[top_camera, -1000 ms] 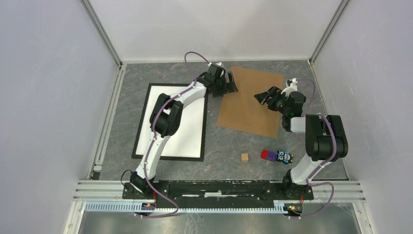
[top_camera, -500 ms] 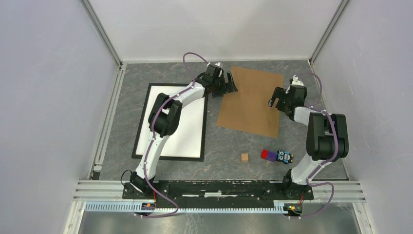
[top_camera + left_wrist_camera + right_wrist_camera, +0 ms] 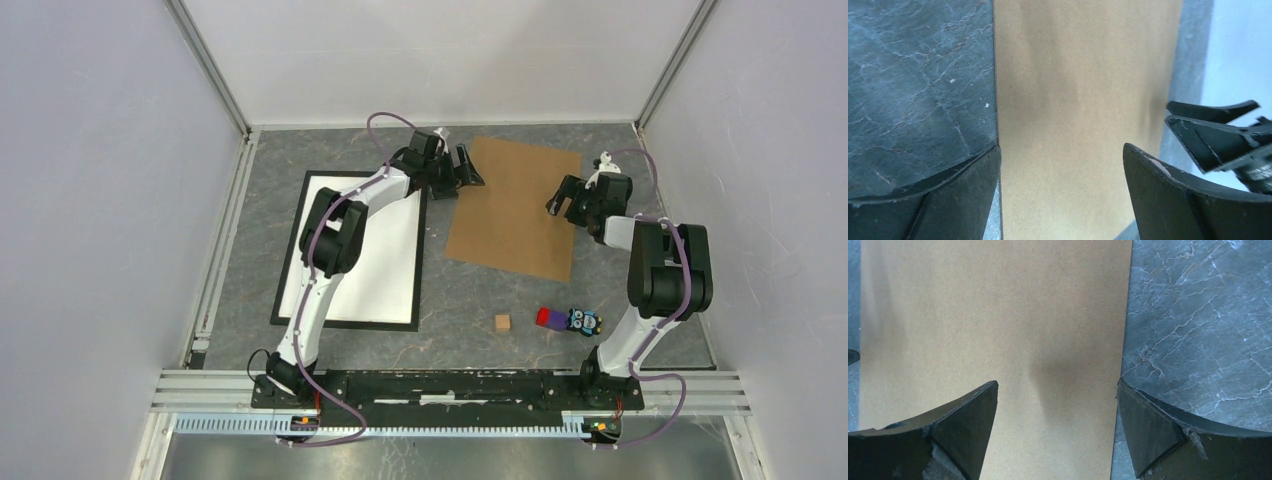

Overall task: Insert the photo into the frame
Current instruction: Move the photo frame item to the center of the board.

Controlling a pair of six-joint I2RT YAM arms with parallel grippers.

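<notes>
While outstretched, left gripper over board

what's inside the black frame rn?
A white sheet fills the frame edge to edge. The left arm crosses above its middle and far part, hiding some of it. Whether anything lies beneath the white cannot be seen.

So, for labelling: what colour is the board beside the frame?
Plain brown board, best seen in the right wrist view.

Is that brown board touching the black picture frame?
Apart. The top view shows a strip of grey table between the brown board and the black frame.
</notes>
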